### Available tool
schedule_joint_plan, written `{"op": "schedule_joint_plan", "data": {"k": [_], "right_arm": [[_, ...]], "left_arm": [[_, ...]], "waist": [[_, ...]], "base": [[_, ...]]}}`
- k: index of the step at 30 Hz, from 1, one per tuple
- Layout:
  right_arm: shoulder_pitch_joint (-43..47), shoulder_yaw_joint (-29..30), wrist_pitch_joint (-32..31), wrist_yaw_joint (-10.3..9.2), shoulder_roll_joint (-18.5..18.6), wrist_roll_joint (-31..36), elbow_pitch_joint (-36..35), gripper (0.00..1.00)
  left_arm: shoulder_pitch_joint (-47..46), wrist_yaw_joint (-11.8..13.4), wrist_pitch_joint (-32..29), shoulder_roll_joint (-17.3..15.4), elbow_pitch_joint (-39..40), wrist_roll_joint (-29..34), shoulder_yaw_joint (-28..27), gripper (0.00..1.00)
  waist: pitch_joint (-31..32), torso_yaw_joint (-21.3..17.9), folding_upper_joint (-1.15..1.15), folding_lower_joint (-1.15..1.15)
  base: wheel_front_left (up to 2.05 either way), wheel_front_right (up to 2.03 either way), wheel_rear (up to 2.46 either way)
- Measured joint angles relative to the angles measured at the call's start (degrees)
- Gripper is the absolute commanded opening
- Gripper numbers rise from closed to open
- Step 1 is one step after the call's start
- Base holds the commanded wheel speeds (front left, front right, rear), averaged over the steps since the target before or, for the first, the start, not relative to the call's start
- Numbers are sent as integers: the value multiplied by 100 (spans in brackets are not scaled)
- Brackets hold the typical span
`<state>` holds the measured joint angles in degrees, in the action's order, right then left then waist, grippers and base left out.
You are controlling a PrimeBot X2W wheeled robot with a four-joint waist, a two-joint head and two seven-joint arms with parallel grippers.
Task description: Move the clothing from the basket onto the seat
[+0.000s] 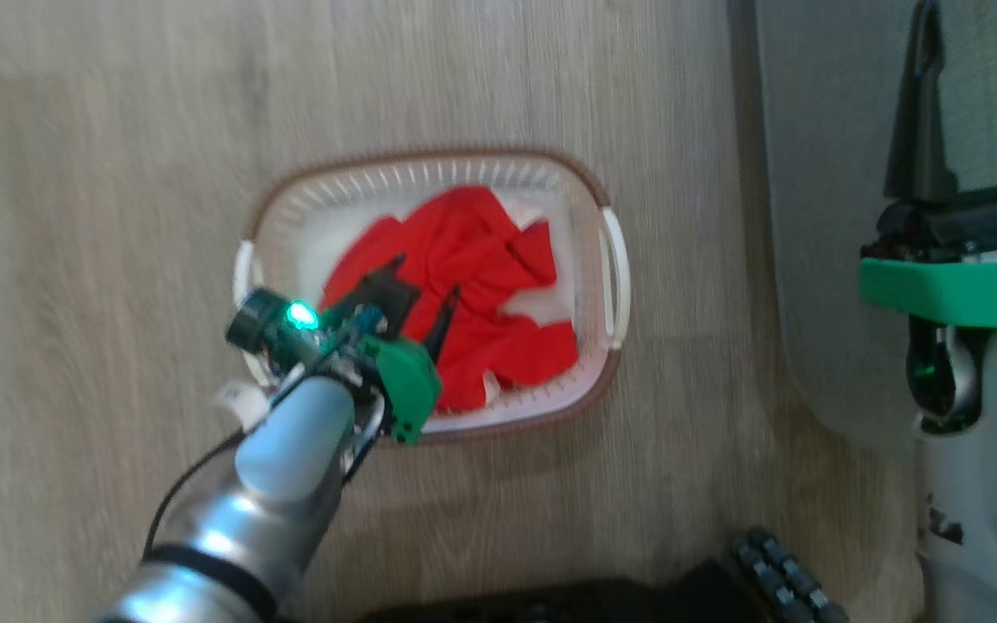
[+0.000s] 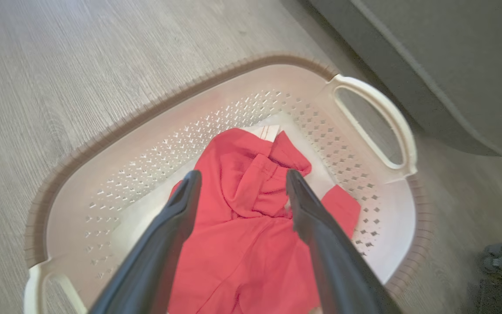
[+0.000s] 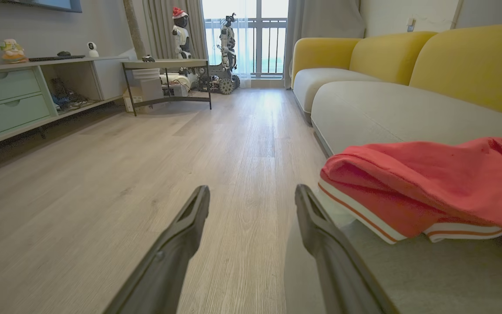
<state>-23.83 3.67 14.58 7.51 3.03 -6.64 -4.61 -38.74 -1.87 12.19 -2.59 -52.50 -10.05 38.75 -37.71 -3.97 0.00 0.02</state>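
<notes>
Above basket (image 1: 429, 160), found left gripper (image 1: 427, 274) spread wide, empty, over clothing (image 1: 472, 260); noted right gripper (image 3: 252, 188) wide too, at seat (image 3: 386, 109) edge.

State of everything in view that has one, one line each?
basket, upright on the floor, holding clothing
clothing in basket, crumpled, ungripped
left hand, open, empty, over that clothing
seat, bears one red garment
garment on seat, bunched, ungripped
right hand, open, empty, near the seat's front edge
</notes>
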Motion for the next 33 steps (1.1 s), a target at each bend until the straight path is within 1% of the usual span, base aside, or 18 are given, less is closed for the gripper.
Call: {"op": "schedule_joint_plan", "data": {"k": [4,7,13,19,25,26,27,28,29,33], "right_arm": [[-142,-59,5,0,2,-59,-244,100],[-269,-90,5,0,2,-76,-394,100],[-449,-104,7,0,2,-158,-743,100],[-538,-229,7,0,2,-288,-1006,100],[-539,-287,7,0,2,-354,-1060,100],[-539,-293,7,0,2,-354,-1061,100],[-539,-298,7,0,2,-355,-1061,100],[-539,-301,7,0,2,-355,-1061,100],[-539,-303,7,0,2,-374,-1062,100],[-542,-304,7,0,2,-401,-1033,100]], "left_arm": [[-516,147,-60,5,-422,-101,338,100],[-814,248,-122,11,-753,-241,456,100],[-1276,367,-149,12,-1268,-243,686,100],[-1695,582,-30,11,-1639,-381,687,100],[-1864,595,25,10,-1800,-445,738,100],[-1863,595,25,10,-1808,-468,759,92],[-1863,594,22,11,-1816,-483,795,51],[-1863,593,15,10,-1823,-485,844,19],[-1863,591,14,10,-1823,-489,883,0],[-1858,538,19,10,-1817,-595,968,0]], "waist": [[-549,-96,0,0],[-916,-185,0,0],[-1524,-388,0,-1],[-1909,-556,0,-1],[-2030,-662,0,-2],[-2033,-676,0,-2],[-2033,-690,0,-2],[-2029,-702,0,-2],[-2022,-713,0,-2],[-1975,-736,0,-2]], "base": [[0,0,0],[0,0,0],[0,0,0],[0,0,0],[0,0,0],[0,0,0],[0,0,0],[0,0,0],[0,0,0],[0,0,0]]}}
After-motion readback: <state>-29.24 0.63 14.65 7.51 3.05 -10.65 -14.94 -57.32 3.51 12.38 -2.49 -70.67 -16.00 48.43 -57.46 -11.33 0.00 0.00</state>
